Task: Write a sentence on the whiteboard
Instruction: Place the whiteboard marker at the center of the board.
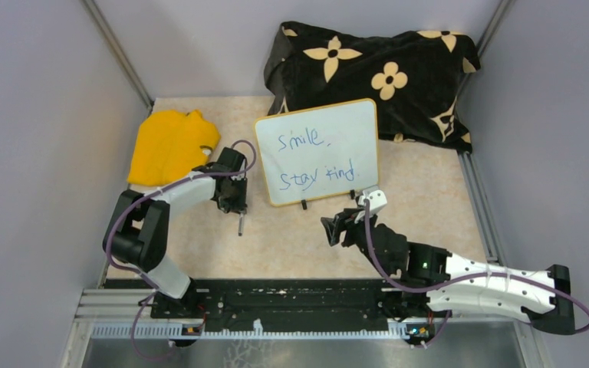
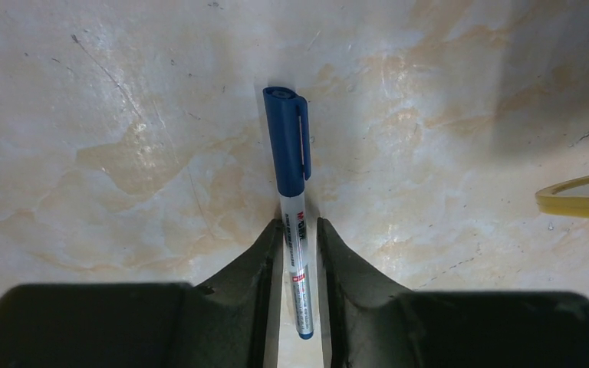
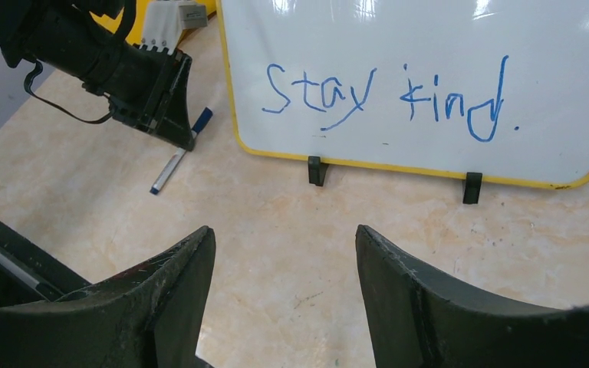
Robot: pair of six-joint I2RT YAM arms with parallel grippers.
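The left arm [image 1: 149,230] is made of chunky black joints linked by smooth white shells. The right arm [image 1: 475,280] is built the same way, and its long white shell is dotted with small dark screw holes. A thin purple cable [image 1: 176,184] runs along the left arm, and a second purple cable [image 1: 367,234] runs along the right. A small green light [image 1: 427,265] glows on a black joint of the right arm, and a white block [image 1: 374,201] sits at its wrist. The left gripper [image 2: 297,230] has matt black fingers [image 2: 245,268] tapering to narrow tips. The right gripper [image 3: 285,238] has the same black finish, faintly scuffed with pale scratches.
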